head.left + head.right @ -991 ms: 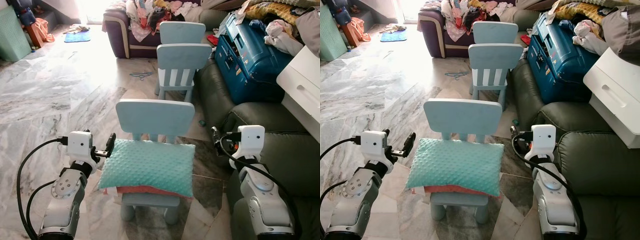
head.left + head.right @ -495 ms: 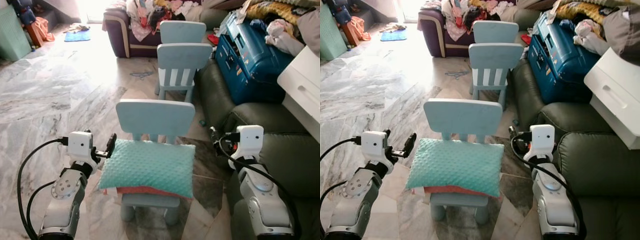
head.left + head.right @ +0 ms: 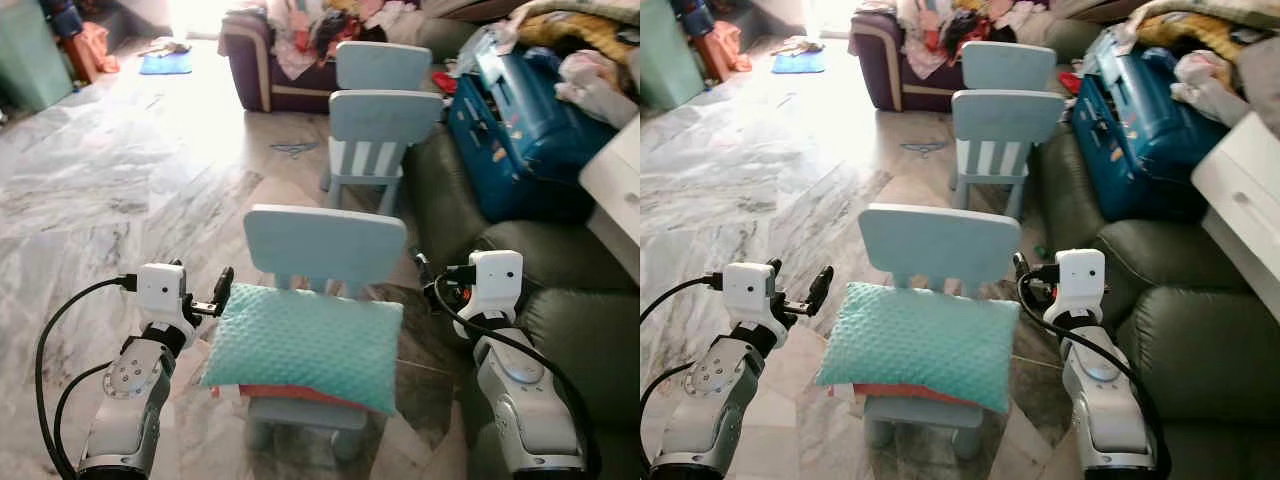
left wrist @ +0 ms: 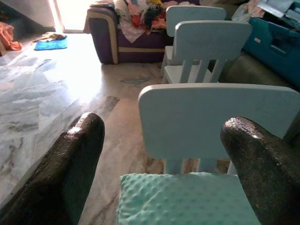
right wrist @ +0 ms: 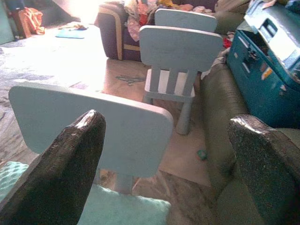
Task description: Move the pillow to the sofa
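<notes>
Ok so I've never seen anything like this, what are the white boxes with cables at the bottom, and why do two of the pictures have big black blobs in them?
You are looking through a humanoid robot's cameras. The two wide pictures come from its head, looking down and forward. The white boxes are cameras on its wrists: the left gripper sits beside one end of a teal pillow, and the right gripper sits beside the other end, next to a dark green sofa.

The other two pictures come from those wrist cameras. The black blobs are each gripper's own two fingers, seen close up. Both sets of jaws stand open and hold nothing.

The pillow lies on a small pale blue chair, with something orange-red under it. Two more such chairs stand behind, and a blue case rests on the sofa.
</notes>
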`<state>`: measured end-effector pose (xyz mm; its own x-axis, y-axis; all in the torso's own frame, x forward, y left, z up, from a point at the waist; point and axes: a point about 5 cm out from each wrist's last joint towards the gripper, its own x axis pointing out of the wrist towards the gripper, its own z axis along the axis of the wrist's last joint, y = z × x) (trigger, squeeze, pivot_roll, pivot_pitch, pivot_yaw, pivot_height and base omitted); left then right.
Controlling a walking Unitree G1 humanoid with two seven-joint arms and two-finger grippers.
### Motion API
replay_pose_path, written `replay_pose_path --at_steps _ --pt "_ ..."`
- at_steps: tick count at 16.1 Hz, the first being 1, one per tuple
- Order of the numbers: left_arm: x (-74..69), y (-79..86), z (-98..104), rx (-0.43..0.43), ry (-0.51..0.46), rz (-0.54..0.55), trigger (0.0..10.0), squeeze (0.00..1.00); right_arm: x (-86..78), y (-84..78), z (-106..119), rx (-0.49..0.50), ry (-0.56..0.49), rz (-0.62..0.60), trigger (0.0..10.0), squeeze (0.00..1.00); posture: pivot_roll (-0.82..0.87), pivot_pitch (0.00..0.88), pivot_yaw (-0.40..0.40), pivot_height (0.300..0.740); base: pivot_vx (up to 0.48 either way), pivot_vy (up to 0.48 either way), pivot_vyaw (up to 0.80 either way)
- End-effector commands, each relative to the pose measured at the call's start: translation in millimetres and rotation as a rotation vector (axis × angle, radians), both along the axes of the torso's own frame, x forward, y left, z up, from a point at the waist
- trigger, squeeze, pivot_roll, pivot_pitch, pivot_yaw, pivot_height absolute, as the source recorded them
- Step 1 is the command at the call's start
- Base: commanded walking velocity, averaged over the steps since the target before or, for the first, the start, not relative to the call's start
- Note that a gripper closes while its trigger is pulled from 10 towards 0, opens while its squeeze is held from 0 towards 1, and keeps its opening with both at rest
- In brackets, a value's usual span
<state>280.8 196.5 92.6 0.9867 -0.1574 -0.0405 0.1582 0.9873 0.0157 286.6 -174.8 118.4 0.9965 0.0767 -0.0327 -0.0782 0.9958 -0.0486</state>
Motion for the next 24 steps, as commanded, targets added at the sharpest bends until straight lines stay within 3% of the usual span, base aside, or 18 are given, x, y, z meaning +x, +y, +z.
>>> replay_pose_path --at_steps 1,14,24 --pt "-0.6 -0.2 0.2 0.002 0.003 -0.003 10.0 0.0 -0.8 0.5 3.2 -0.001 -0.014 0.006 10.0 0.0 -0.08 0.076 -0.018 0.74 0.27 0.0 0.0" --pt "-1.7 -1.1 -0.3 0.0 0.006 -0.014 10.0 0.0 -1.2 1.3 2.9 0.001 -0.015 0.005 10.0 0.0 -0.08 0.079 -0.013 0.74 0.3 0.0 0.0" --pt "-4.3 -0.9 -6.8 -0.002 0.037 0.018 10.0 0.0 -1.8 1.7 2.0 0.006 -0.01 0.011 10.0 0.0 -0.08 0.079 -0.016 0.74 0.0 0.0 0.0"
